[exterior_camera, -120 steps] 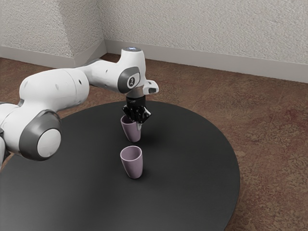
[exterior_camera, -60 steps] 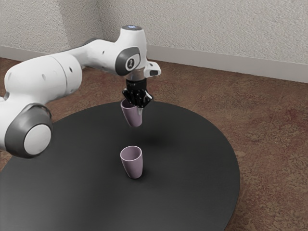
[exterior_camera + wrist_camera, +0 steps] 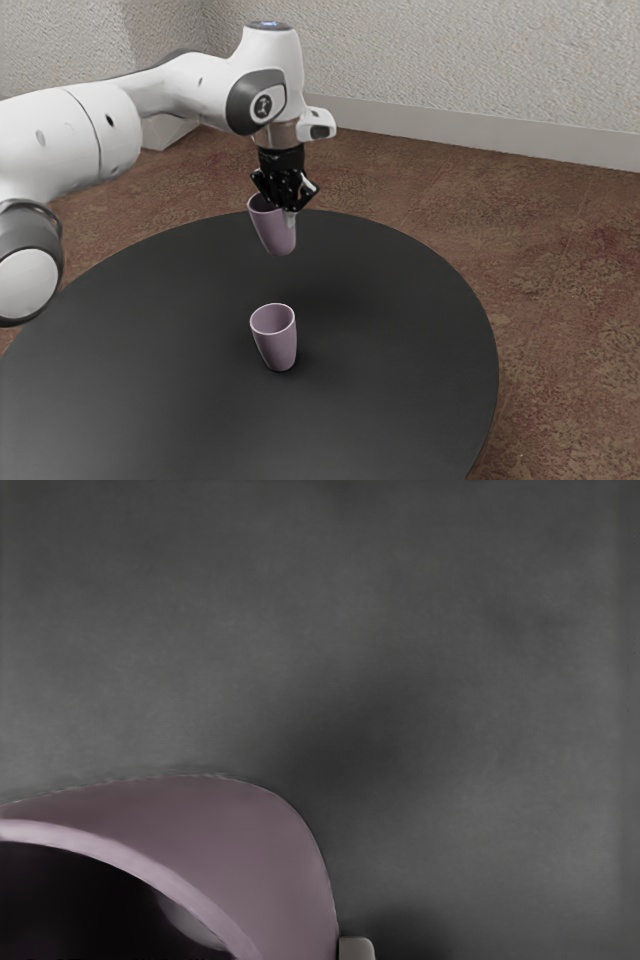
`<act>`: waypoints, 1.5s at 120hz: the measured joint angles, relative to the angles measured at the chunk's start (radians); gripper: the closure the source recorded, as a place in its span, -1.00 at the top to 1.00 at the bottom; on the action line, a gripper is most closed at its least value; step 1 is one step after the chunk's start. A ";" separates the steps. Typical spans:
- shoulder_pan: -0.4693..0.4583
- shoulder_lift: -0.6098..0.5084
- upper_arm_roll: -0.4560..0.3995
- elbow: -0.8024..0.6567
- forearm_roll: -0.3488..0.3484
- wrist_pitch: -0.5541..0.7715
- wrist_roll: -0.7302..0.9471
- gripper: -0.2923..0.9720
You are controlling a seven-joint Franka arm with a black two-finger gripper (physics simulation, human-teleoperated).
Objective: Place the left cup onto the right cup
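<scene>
1. Gripping the held cup (image 3: 274,232) by its rim, the gripper (image 3: 284,205) had its jaws nearly closed. One finger looked to be inside the wall & one outside, so they were clamped on the cup w/ only the wall's thickness between them.
2. The held cup hung in the air, mouth up & slightly tilted, higher than the standing cup (image 3: 273,336) and behind it, on the side toward the back wall. It was clear of the table (image 3: 430,340). That height prob. served to let its base pass over the standing cup's rim w/o knocking it.
3. The standing cup sat upright on the table, mouth up, untouched & well apart from the held one. That left it ready to receive.
4. The rim pinch was likely chosen bc it left the cup's lower body free to drop into the standing cup's mouth. The off-centre hold may explain the tilt.
5. In the wrist view, the held cup's rim & dark inside (image 3: 200,850) sat right under the hand, w/ bare tabletop (image 3: 420,640) below.
6. Judgement: approx. halfway, w/ the cup lifted but not yet over the standing cup. The next move would need lining up directly above the standing cup, then a slow descent.
</scene>
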 joint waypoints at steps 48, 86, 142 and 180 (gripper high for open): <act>-0.059 -0.106 -0.005 -0.164 -0.001 -0.001 -0.028 -0.70; -0.085 -0.223 -0.005 -0.319 0.000 0.009 -0.068 -0.70; -0.113 -0.310 -0.004 -0.441 0.015 0.022 -0.136 -0.70; -0.113 -0.308 -0.005 -0.477 0.017 0.062 -0.165 -0.70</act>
